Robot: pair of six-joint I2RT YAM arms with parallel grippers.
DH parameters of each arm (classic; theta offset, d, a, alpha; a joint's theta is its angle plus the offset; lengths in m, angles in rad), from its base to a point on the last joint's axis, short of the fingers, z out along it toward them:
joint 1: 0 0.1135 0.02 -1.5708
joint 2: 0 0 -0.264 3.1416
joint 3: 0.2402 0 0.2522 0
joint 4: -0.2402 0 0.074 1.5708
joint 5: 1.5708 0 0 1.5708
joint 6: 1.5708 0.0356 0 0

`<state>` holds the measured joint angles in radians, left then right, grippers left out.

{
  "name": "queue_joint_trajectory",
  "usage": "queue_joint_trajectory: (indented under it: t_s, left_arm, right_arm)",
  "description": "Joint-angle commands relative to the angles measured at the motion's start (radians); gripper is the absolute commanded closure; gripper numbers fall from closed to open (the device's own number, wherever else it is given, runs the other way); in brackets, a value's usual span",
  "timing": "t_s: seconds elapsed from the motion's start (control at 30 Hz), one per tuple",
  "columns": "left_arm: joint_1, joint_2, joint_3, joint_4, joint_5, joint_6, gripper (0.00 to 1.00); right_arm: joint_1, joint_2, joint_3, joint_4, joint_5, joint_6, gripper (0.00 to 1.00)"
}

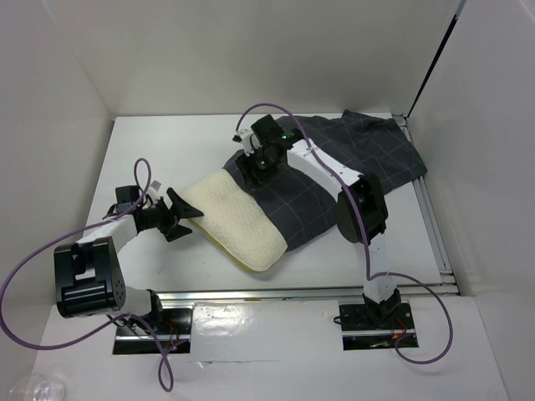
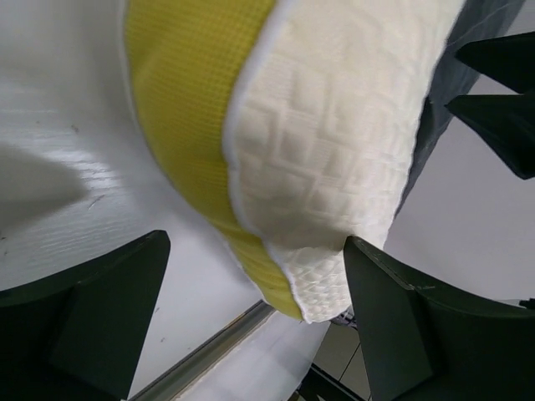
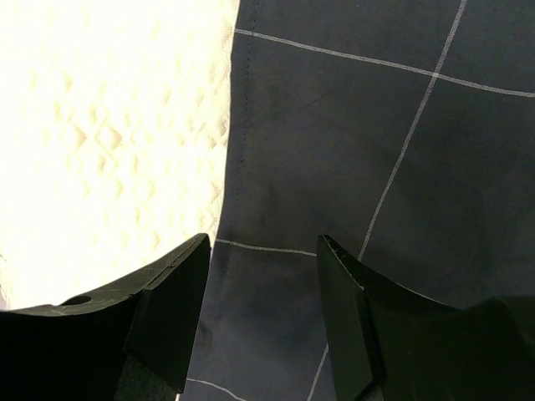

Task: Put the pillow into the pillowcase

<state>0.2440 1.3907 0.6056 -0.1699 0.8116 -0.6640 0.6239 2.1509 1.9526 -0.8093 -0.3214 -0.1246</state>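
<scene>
the pillow [image 1: 236, 221] lies slantwise on the white table [image 1: 150, 150]. its far end is tucked into the mouth of the pillowcase [image 1: 359, 154], and the nearer part lies bare – cream quilted top, yellow side panel. the pillowcase spreads toward the far right corner and is rumpled at its far end. the left gripper [image 1: 184, 215] sits at the pillow's left corner with its jaws wide apart. in the left wrist view the pillow's front corner, farther off, shows between the two dark fingers [image 2: 92, 317], clamped by neither. the right gripper [image 1: 252, 161] is over the case's hem, right where grey cloth meets cream pillow – its jaws stand apart with flat cloth showing between them, pinching nothing.
</scene>
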Motion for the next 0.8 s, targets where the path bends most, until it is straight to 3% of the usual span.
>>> queue_joint_trajectory:
  t_s: [0.0,0.17,0.3,0.43,0.5,0.6,0.7,0.77]
  left_arm:
    - [-0.005,-0.036,0.033,0.07,0.052,-0.042,0.01]
    - [-0.005,0.037,0.011,0.124,0.023,-0.072,0.01]
    - [-0.014,0.143,0.022,0.191,-0.009,-0.063,0.06]
    - [-0.034,0.263,0.094,0.225,0.0,-0.072,0.06]
    - [-0.043,0.309,0.128,0.257,0.0,-0.072,0.28]
    - [-0.054,0.335,0.163,0.277,0.0,-0.072,0.45]
    - [-0.063,0.335,0.204,0.268,-0.027,-0.072,0.86]
    - [-0.063,0.324,0.226,0.239,-0.04,-0.045,1.0]
  right_arm:
    - [0.011,0.003,0.058,-0.005,-0.019,-0.003,0.38]
    - [0.011,0.003,0.058,-0.005,-0.019,-0.003,0.38]
    - [0.011,0.003,0.058,-0.005,-0.028,-0.003,0.38]
    - [0.011,0.003,0.048,-0.005,-0.028,-0.003,0.38]
    - [0.011,0.003,0.048,-0.014,-0.028,-0.003,0.38]
    - [0.011,-0.006,0.039,-0.014,-0.028,-0.003,0.38]
    - [0.011,-0.006,0.029,-0.014,-0.028,-0.003,0.38]
    - [0.011,-0.006,0.029,-0.014,-0.028,-0.003,0.38]
